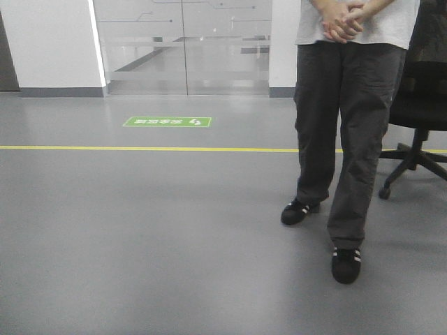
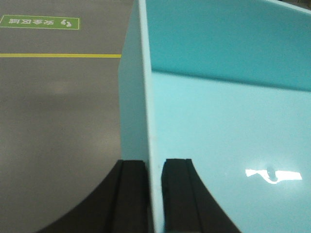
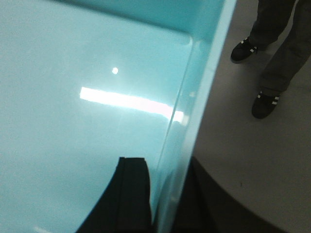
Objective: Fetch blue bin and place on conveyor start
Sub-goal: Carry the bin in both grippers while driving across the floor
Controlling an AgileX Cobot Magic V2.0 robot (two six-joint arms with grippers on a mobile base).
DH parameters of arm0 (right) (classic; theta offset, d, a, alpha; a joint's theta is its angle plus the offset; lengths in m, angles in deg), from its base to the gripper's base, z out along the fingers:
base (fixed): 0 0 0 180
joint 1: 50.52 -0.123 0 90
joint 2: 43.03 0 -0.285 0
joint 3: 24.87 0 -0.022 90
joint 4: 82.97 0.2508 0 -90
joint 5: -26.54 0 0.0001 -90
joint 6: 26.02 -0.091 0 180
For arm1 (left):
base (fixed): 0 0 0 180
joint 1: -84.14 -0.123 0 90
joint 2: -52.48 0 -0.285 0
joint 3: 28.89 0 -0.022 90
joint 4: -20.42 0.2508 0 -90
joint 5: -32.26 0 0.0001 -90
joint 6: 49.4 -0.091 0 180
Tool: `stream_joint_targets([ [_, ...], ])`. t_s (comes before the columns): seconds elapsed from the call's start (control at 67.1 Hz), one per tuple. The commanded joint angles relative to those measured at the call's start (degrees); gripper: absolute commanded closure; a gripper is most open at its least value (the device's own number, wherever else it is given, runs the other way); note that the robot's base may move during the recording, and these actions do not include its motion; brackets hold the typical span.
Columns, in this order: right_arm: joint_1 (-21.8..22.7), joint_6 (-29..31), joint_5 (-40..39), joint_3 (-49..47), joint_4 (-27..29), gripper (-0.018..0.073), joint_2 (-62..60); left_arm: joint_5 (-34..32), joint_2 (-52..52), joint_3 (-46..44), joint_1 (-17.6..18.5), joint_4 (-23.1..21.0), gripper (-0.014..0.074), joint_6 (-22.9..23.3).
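The blue bin [image 2: 228, 126] is a pale turquoise tub and fills most of the left wrist view. My left gripper [image 2: 154, 167] is shut on its left wall, one black finger outside and one inside. The same bin [image 3: 87, 97] fills the right wrist view. My right gripper [image 3: 167, 167] is shut on its right wall, one finger inside and one outside, partly hidden by the rim. The bin hangs above the grey floor between both arms. The conveyor start is out of view. Neither the bin nor the grippers show in the front view.
A person [image 1: 346, 139] in dark trousers and black shoes stands ahead at the right; the shoes also show in the right wrist view [image 3: 265, 104]. A black office chair [image 1: 419, 112] stands beside them. A yellow floor line [image 1: 140, 148], a green floor sign [image 1: 167, 121] and glass doors [image 1: 185, 45] lie ahead.
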Motion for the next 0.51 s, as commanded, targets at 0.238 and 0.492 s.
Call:
stream_joint_targets([
  [0.238, 0.4, 2.1, -0.8, -0.4, -1.6, 0.0712, -0.4, -4.4, -1.0, -0.5, 0.2, -0.9, 0.0708, 0.1],
  [0.492, 0.4, 2.1, -2.2, -0.4, -1.6, 0.0712, -0.3, -4.4, -1.0, -0.5, 0.2, -0.9, 0.0708, 0.1],
])
